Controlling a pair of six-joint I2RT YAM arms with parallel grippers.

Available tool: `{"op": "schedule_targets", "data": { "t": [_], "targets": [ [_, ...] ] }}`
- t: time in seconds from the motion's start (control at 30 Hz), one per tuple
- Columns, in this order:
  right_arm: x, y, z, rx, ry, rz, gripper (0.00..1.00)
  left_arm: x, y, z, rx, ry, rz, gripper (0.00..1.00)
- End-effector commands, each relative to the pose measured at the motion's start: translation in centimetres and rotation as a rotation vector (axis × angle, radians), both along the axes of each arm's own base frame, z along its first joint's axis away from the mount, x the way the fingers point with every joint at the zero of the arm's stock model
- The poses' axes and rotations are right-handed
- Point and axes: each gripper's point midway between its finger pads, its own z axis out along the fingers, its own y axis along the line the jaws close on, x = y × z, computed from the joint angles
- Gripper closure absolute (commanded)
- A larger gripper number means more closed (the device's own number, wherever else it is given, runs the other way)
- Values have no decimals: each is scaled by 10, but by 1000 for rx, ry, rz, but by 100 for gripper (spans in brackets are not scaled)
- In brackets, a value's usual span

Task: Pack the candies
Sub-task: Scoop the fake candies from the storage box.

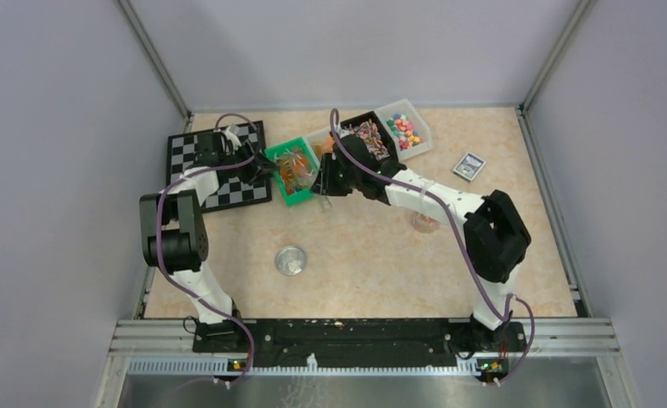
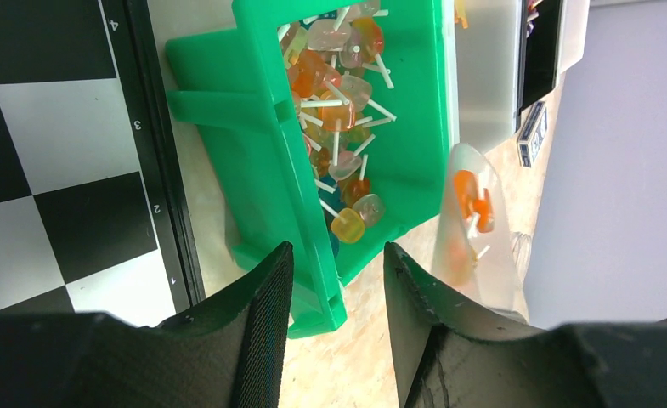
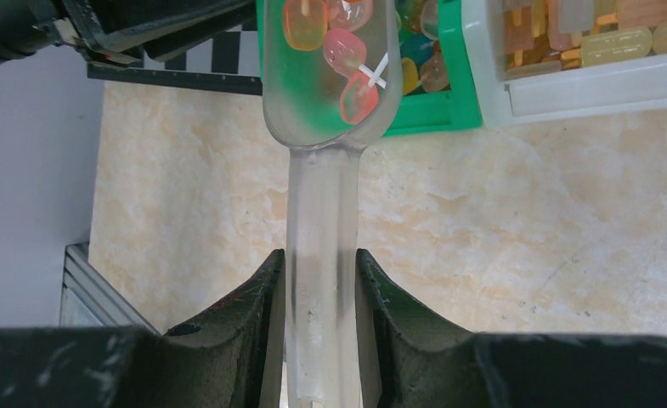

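Squeezing the handle of the clear scoop [image 3: 321, 195] tight in the right gripper [image 3: 321, 263], with a few orange and pink candies [image 3: 344, 51] up in its bowl, by the green bin [image 2: 262, 170]. Straddling that bin's near wall with the left gripper [image 2: 338, 255], jaws parted, not clamping. Tons more piled inside.

the top view looks steeply down from above the near edge of the table [image 1: 517, 255], whole surface in frame. both wrist views sit low and close; all three share the green bin [image 1: 298, 201] [image 2: 253, 153] [image 3: 453, 102].
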Motion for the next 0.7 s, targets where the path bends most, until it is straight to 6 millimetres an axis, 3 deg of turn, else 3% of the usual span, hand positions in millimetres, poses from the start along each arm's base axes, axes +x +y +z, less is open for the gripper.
{"op": "schedule_targets", "data": {
  "t": [0.0,0.37,0.67],
  "targets": [
    [1,8,62,134,-117,13,100,3,5,25,21,-91,3,51],
    [-3,-1,65,144,-160,5,100,3,9,29,22,-100,11,51],
    [-9,-24,88,151,-217,-45,100,3,9,28,19,-99,9,51]
  ]
}}
